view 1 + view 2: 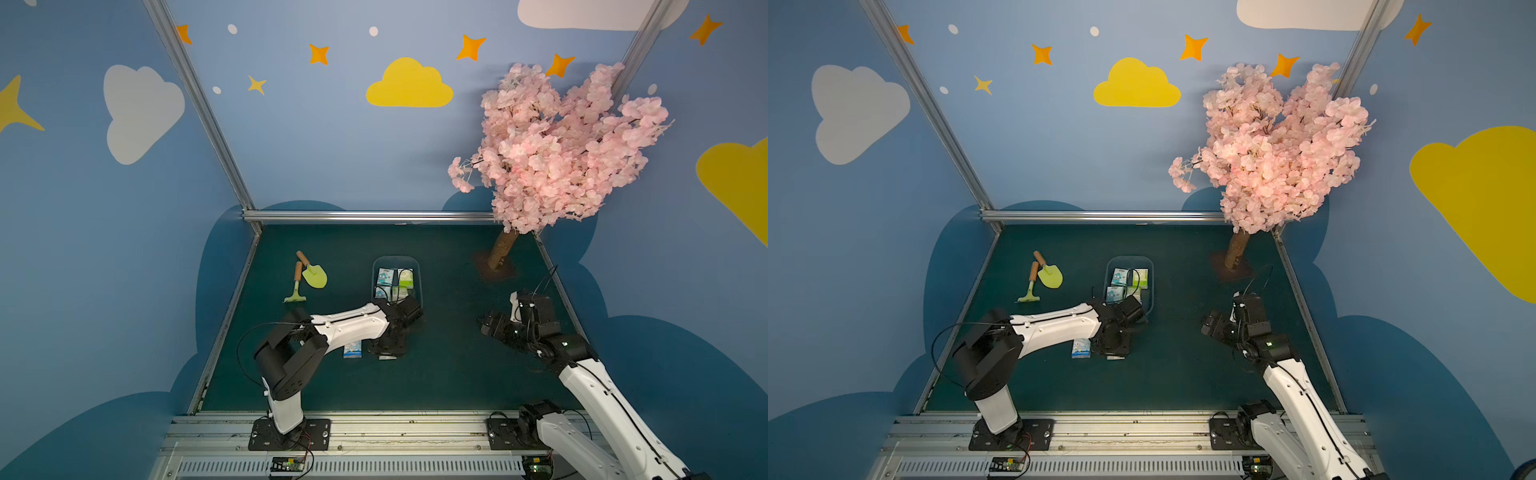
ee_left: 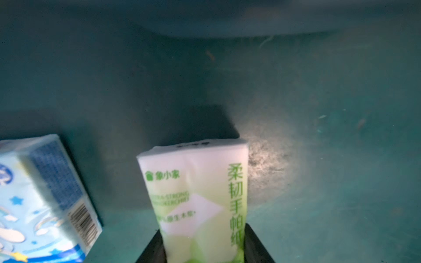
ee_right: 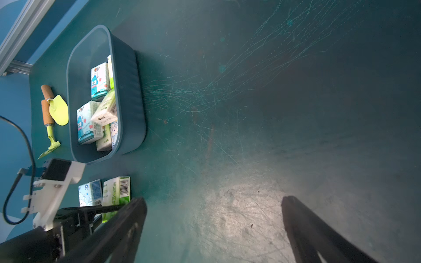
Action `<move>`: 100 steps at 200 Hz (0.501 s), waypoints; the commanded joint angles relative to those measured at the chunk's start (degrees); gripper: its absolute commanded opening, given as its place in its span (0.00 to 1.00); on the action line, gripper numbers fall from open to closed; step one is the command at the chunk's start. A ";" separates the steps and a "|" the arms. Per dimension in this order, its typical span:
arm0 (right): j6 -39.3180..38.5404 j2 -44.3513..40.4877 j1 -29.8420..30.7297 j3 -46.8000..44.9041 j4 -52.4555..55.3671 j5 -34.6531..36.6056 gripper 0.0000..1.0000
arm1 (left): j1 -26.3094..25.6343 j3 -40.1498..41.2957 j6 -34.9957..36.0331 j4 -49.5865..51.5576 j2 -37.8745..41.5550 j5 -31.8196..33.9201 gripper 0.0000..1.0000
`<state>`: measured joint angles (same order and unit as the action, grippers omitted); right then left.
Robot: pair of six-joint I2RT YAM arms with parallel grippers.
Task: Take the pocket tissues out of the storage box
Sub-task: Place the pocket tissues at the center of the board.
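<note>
Jaws of the left gripper [image 2: 203, 249] pinch a lime green-white tissue pack [image 2: 193, 195], which we see just outside the storage box [image 3: 131, 95], on its near side, right beside a light blue pack [image 2: 43, 198] lying on the dark teal mat [image 3: 250, 113]. More pocket tissues [image 3: 99, 79] sit jumbled inside the box. We find the right gripper [image 3: 213, 200] spread wide and holding nothing, well apart over bare mat.

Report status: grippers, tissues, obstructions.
Left gripper shut on green pack, down beside blue pack outside storage box. Right gripper open, empty. Several packs in box. Nothing blocking.
</note>
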<state>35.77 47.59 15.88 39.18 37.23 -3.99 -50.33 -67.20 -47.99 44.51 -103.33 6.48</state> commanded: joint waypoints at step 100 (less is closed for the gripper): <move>-3.47 0.08 -0.31 2.58 3.75 0.47 0.98 | -0.16 -0.48 0.70 1.96 2.72 0.47 0.67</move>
<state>33.76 47.18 15.84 39.33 38.87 -3.73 -50.33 -67.72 -47.59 44.58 -103.61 6.46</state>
